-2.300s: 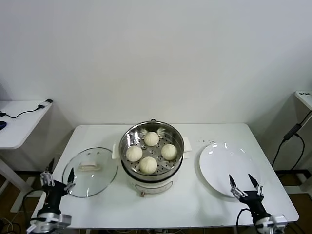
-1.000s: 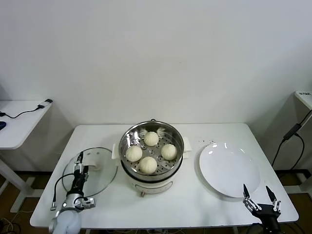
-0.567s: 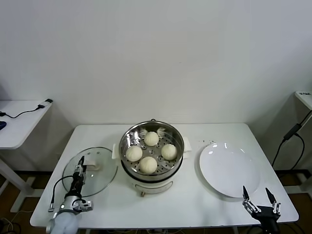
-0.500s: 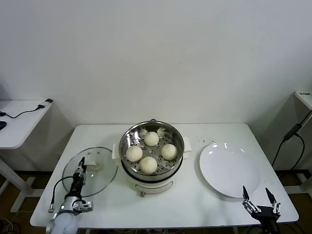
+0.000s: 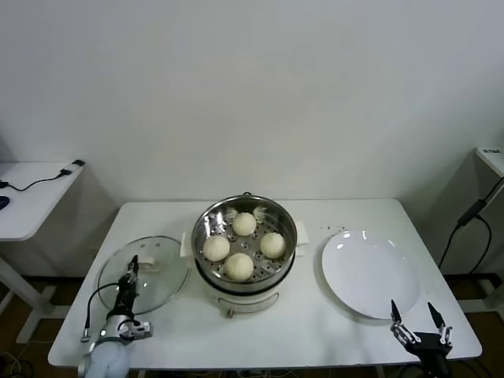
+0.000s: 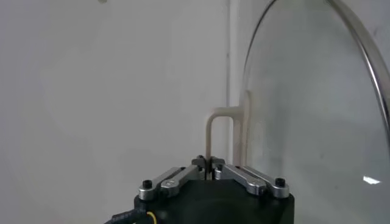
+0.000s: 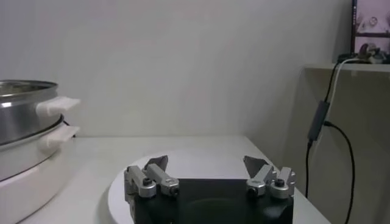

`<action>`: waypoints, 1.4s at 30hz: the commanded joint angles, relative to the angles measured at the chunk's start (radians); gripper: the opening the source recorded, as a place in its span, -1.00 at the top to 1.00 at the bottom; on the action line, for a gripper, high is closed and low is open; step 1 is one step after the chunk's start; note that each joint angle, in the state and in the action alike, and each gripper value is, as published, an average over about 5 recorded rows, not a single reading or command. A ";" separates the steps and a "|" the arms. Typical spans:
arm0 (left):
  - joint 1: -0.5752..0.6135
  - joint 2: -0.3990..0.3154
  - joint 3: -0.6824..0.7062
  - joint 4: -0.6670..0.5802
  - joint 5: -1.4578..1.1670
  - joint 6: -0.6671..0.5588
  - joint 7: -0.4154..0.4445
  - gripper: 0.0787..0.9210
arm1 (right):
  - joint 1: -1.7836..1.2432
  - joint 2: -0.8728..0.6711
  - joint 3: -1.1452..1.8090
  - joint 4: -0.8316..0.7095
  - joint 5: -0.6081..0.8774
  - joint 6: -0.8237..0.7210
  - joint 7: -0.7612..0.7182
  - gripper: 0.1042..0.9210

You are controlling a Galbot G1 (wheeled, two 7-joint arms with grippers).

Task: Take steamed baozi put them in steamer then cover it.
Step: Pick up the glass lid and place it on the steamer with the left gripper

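Four cream-white baozi (image 5: 239, 266) sit in the shiny steel steamer (image 5: 206, 216), which stands in its white pot base (image 5: 252, 302) at the table's middle. The clear glass cover (image 5: 161, 287) is on the table to the steamer's left. My left gripper (image 5: 132, 266) is at the cover's white handle (image 5: 150, 266). In the left wrist view the gripper (image 6: 210, 163) is shut on the handle (image 6: 220, 128), with the glass (image 6: 304, 122) beside it. My right gripper (image 5: 412, 318) is open and empty at the table's front right; it shows the same in the right wrist view (image 7: 207, 167).
A flat white plate (image 5: 370, 272) lies right of the steamer, just beyond the right gripper. The right wrist view shows the plate (image 7: 201, 159), the steamer's side (image 7: 24, 97) and a hanging cable (image 7: 320, 122). A side desk (image 5: 31, 197) stands far left.
My left gripper moved from the table's front edge up to the cover's handle and shut on it; the cover has shifted slightly left. The right gripper drew back toward the front edge.
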 commanded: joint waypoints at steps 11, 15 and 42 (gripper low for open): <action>0.089 0.061 -0.057 -0.411 -0.202 0.165 0.215 0.87 | 0.008 -0.001 0.007 0.022 -0.073 -0.053 0.039 -0.76; 0.122 0.138 -0.077 -0.605 -0.281 0.318 0.356 0.87 | 0.010 -0.003 0.009 0.034 -0.110 -0.079 0.050 -0.76; -0.183 -0.071 0.679 -0.794 0.253 0.766 0.734 0.87 | 0.036 0.006 -0.006 0.034 -0.164 -0.072 0.062 -0.76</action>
